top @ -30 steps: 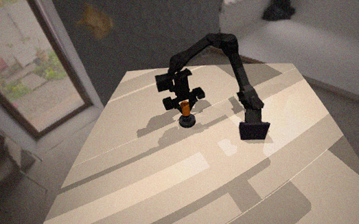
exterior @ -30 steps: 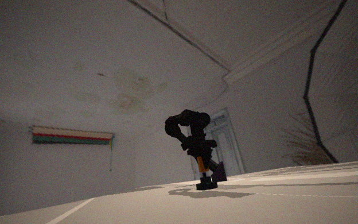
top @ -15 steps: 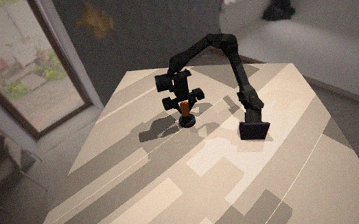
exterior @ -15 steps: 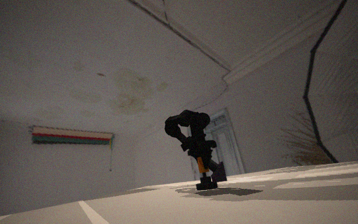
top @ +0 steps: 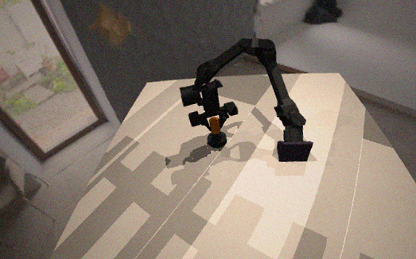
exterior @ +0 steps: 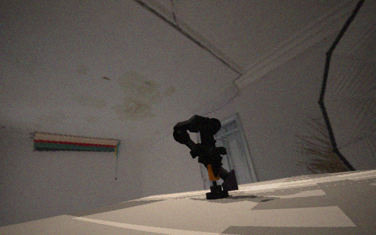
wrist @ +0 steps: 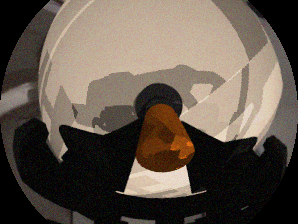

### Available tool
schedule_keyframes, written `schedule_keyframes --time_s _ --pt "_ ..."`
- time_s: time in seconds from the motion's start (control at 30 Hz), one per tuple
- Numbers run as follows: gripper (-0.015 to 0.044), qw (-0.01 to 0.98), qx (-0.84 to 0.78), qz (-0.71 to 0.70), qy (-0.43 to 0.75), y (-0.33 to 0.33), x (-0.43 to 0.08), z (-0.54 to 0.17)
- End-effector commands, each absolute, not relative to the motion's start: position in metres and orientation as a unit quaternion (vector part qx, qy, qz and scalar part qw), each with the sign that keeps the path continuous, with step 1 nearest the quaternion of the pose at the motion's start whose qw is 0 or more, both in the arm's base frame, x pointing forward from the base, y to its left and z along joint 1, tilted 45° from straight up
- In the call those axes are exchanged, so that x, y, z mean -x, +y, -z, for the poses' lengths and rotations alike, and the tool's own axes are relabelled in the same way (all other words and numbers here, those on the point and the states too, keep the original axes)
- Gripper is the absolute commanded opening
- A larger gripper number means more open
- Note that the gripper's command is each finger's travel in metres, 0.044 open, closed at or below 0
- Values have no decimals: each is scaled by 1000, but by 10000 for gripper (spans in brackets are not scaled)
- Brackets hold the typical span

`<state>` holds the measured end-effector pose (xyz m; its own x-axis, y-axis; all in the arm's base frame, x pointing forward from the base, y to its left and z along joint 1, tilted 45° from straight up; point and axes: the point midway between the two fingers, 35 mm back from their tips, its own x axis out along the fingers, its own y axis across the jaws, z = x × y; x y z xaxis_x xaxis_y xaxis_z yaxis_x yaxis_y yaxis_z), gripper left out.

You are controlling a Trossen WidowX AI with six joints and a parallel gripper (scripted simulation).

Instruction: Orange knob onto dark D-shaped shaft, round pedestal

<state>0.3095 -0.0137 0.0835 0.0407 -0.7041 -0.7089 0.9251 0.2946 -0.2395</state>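
Note:
The orange knob (top: pixel 215 125) (exterior: pixel 213 173) (wrist: pixel 164 145) is held upright, leaning slightly in the exterior view, between the fingers of my gripper (top: pixel 215 128) (wrist: pixel 161 123), which is shut on it. The dark round pedestal (top: pixel 217 142) (exterior: pixel 217 195) (wrist: pixel 158 93) stands on the table directly below. In the exterior view a short piece of the dark shaft (exterior: pixel 214 183) shows between the knob's lower end and the pedestal, so the knob is above the pedestal. Whether the shaft's tip is inside the hole cannot be told. The flat sides are hidden.
The arm's base (top: pixel 296 151) (exterior: pixel 231 181) stands on the patterned table (top: pixel 307 201) (exterior: pixel 286 217), to the right of the pedestal in the top and exterior views. The arm arches over from it. Shadows of the arm fall around the pedestal.

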Motion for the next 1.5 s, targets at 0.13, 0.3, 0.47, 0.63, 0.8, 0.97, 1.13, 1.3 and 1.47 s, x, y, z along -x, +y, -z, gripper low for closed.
schedule_keyframes --time_s 0.13,0.3,0.47,0.63,0.8,0.97,1.13,1.3,1.47 --pt "0 695 -200 603 338 -14 -308 -85" --pt "0 695 -200 603 338 -15 -308 -85" --pt "0 695 -200 603 338 -14 -310 -84" --pt "0 695 -200 603 338 -13 -312 -83" --pt "0 695 -200 603 338 -15 -312 -82" --pt "0 695 -200 603 338 -16 -312 -82" --pt "0 695 -197 601 340 -16 -312 -81" --pt "0 695 -197 601 340 -16 -312 -81" --pt "0 695 -197 601 340 -16 -312 -81"
